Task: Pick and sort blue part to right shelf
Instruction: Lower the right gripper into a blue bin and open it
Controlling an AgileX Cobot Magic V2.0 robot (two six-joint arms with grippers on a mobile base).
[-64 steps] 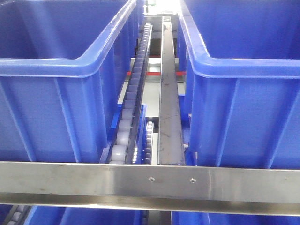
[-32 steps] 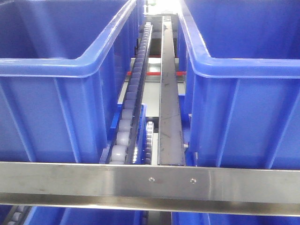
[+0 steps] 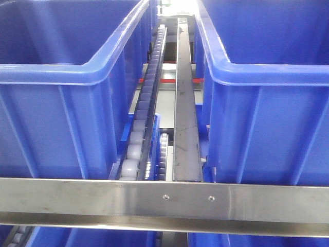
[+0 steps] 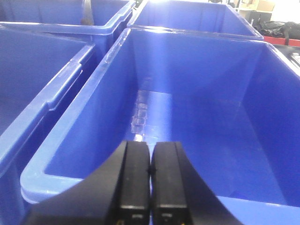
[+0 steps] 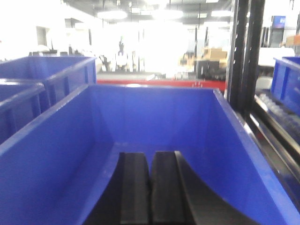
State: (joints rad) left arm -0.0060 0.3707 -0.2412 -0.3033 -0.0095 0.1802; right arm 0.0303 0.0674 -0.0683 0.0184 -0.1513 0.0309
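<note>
Factory or warehouse floor, a parts-sorting station. A steel rack (image 3: pixel 164 203) carries roller tracks (image 3: pixel 146 108) and deep blue plastic bins (image 3: pixel 67 77) set side by side, with more bins (image 4: pixel 197 84) in rows nearby. Beyond them: a wide open hall with ceiling strip lights (image 5: pixel 112 14), black upright racking posts (image 5: pixel 243 51), stacked cardboard boxes (image 5: pixel 211 54) and a red rail (image 5: pixel 159 82).

Left hand (image 4: pixel 150 171) and right hand (image 5: pixel 151 180), both with black fingers pressed together, empty.
</note>
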